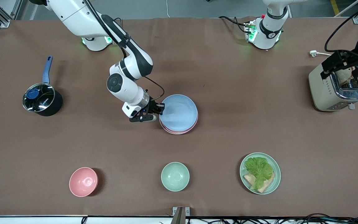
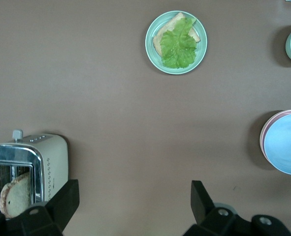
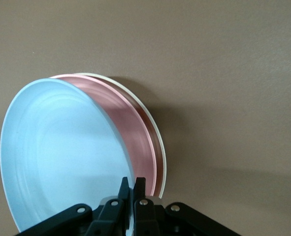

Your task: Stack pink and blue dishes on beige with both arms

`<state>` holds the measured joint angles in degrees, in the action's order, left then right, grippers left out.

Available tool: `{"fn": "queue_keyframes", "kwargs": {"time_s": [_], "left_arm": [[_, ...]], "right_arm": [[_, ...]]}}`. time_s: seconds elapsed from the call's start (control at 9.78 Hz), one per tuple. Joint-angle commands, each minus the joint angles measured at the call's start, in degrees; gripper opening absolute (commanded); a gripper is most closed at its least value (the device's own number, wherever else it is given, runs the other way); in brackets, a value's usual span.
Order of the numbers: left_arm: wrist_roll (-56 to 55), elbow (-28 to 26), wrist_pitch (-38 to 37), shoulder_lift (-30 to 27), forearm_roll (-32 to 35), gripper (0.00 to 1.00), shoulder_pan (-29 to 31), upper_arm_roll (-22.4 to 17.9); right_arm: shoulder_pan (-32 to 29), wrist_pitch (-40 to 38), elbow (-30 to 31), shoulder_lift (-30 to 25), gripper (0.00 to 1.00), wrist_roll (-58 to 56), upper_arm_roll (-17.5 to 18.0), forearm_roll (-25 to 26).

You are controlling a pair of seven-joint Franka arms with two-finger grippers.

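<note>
Front view first — right gripper sits low at the blue plate, mid-table, pinching its rim; left gripper waits above the toaster. Left wrist view: its fingers are spread wide. Right wrist view: three stacked plates — blue plate tilted up, pink plate under it, beige plate lowest.

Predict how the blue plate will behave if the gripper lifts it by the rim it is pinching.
The blue plate looks rigid, so it should keep its shape. Pinched at one rim by the right gripper, it already tilts above the pink plate and may sag or swivel. Its matte, smooth surface could slip.
</note>
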<state>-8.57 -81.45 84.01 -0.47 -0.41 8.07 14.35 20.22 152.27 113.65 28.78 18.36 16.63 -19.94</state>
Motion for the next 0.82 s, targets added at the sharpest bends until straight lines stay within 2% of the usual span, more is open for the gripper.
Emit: {"fn": "queue_keyframes", "kwargs": {"time_s": [0.0,0.1,0.31,0.41,0.51,0.61,0.72], "left_arm": [[0.58,-5.65,0.28,-3.13,-1.79,1.00,-0.77,-1.60],[0.58,-6.26,0.28,-3.40,-1.70,1.00,-2.35,-3.52],[0.84,-8.46,0.36,-4.97,-1.00,1.00,-5.17,-5.38],[0.84,-9.60,0.54,-5.59,-0.30,1.00,-5.52,-5.38],[0.84,-9.96,0.54,-5.68,-0.21,1.00,-5.35,-4.95],[0.84,-9.61,0.45,-5.34,-0.12,1.00,-5.44,-4.86],[0.84,-9.43,0.54,-4.98,0.14,1.00,-5.52,-4.86]], "right_arm": [[0.17,1.18,1.31,-0.22,0.04,0.27,-0.20,-0.37],[0.17,1.18,1.31,-0.05,0.11,0.27,-0.11,-0.37],[-0.01,1.18,1.22,0.66,0.65,0.27,-0.20,-0.37],[-0.10,1.18,1.05,0.66,0.74,0.27,-0.20,-0.37],[-0.18,1.10,0.70,0.57,0.92,0.10,-0.20,-0.37],[-0.44,0.83,0.00,-0.12,1.00,-0.17,-0.29,-0.28],[-0.88,0.48,-0.53,-2.22,1.00,0.00,-0.55,-0.28]]}}
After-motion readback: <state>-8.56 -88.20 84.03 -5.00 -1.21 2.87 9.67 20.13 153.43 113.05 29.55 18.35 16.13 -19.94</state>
